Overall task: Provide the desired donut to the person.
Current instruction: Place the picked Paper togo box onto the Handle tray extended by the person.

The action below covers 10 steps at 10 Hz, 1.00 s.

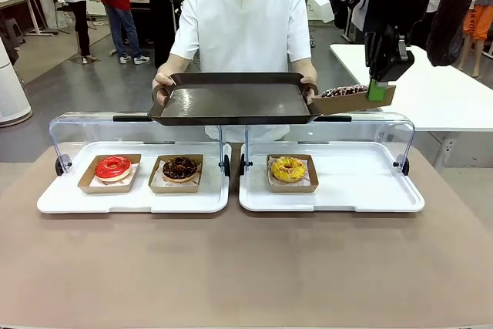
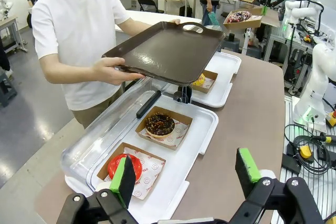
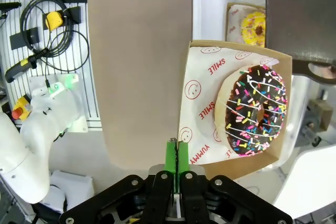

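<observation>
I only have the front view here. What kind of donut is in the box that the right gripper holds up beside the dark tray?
Observer: A chocolate donut with coloured sprinkles and white drizzle, on printed paper in the box.
Operator: How is it gripped?
Observer: The right gripper is shut on one edge of the box.
Operator: And the left gripper?
Observer: Open, high up and out to the left of the white tray's end with the red donut.
</observation>
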Each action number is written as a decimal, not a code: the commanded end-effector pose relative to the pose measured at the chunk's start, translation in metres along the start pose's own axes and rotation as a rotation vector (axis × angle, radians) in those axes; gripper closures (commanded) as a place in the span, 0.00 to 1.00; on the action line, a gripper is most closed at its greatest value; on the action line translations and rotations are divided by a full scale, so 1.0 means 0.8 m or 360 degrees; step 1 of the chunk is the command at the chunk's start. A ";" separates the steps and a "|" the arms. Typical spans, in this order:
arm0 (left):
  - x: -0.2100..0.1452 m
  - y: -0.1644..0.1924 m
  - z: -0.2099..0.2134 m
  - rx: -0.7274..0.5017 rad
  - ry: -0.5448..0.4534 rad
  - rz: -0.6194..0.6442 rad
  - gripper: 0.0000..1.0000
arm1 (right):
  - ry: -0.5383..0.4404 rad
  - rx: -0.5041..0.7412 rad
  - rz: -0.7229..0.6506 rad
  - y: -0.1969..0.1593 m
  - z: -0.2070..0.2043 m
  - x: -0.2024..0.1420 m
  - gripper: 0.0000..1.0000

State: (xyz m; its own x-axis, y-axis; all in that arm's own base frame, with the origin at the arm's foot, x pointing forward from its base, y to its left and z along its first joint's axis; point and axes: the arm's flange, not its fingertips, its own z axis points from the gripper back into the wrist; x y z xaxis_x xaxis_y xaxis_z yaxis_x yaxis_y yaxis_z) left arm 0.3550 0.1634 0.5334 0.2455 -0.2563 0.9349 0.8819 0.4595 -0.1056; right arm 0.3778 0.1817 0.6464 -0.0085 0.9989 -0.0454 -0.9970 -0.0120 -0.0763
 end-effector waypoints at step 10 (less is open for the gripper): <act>0.001 0.000 0.002 -0.0002 -0.0026 -0.0011 0.00 | -0.0006 -0.0096 -0.0020 0.000 0.029 0.017 0.99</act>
State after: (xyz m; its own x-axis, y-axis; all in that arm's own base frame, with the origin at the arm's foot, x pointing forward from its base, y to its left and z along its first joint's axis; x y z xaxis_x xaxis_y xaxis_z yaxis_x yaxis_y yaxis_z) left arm 0.3550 0.1634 0.5334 0.2455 -0.2563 0.9349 0.8819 0.4595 -0.1056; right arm 0.3762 0.1857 0.6567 -0.0119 0.9992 -0.0377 -0.9950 -0.0155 -0.0982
